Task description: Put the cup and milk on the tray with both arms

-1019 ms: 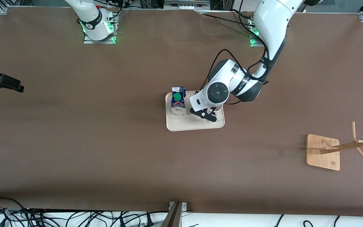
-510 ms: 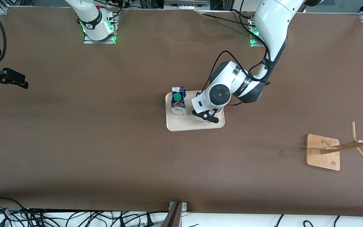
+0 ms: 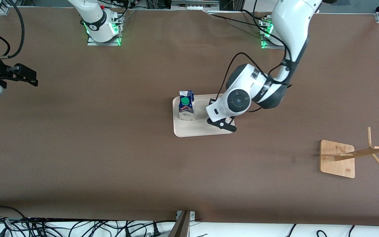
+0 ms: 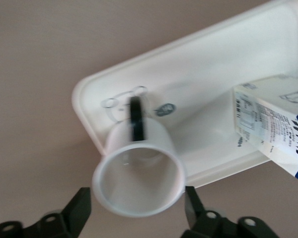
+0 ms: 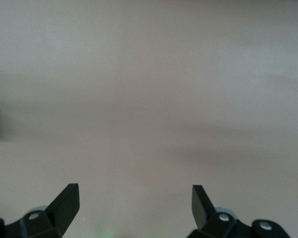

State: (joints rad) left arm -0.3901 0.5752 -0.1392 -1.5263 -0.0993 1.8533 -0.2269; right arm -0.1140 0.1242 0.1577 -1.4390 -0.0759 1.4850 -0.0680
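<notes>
The cream-white tray lies mid-table. The milk stands upright on the tray's part toward the right arm's end; it also shows in the left wrist view. The white cup with its black handle stands upright on the tray near a corner; in the front view my left wrist hides it. My left gripper is open over the tray's corner, and in the left wrist view its fingers stand either side of the cup's rim. My right gripper is open and empty over bare table at the right arm's end, as its own view shows.
A bamboo base board with a tilted wooden peg stand sits toward the left arm's end, nearer the front camera than the tray. Cables run along the table's near edge.
My left gripper has moved across the tray toward the left arm's end. My right gripper has shifted over the table at the right arm's end. Milk and tray have not moved.
</notes>
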